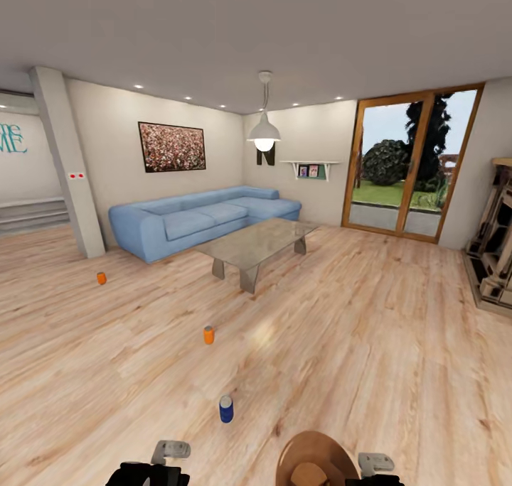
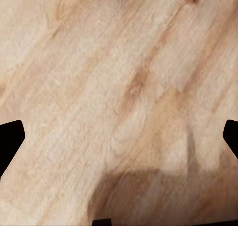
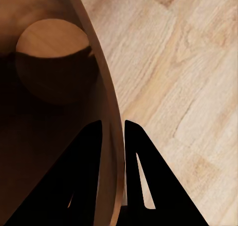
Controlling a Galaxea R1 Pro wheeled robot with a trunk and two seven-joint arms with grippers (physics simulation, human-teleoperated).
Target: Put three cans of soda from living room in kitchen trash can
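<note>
Cans stand on the light wood floor [image 1: 370,344] of the living room: one orange can [image 1: 102,278] far to our left near the slanted pillar [image 1: 67,166], a second orange can [image 1: 208,335] nearer, out in front of the glass coffee surface [image 1: 256,242], and a third can [image 1: 226,408] closest to us, which looks blue with a pale top from the head view. All three are upright and well apart from each other. A sliver of blue shows at the edge of the left wrist view, too small for us to identify.

The bin [image 1: 316,457] sits at the bottom of the head view, copper-brown, between our arms and toward the right one. In the right wrist view we see our right tool [image 3: 113,132] clenched on the bin [image 3: 49,112] wall, one finger inside the dark interior and the other outside, the rim pinched between them. The bin's round base shows lighter inside.

Our left tool [image 2: 119,137] hangs released over bare floor [image 2: 124,87], its dark fingers [image 2: 10,141] spread wide at either side of the left wrist view, with nothing between them.

Beyond the coffee surface lies the blue corner sofa [image 1: 203,219] against the wall, a dark picture [image 1: 172,146] above it, and a white pendant lamp [image 1: 264,134] hanging over the surface. Wood-framed glass doors [image 1: 409,163] open on greenery at the right.
</note>
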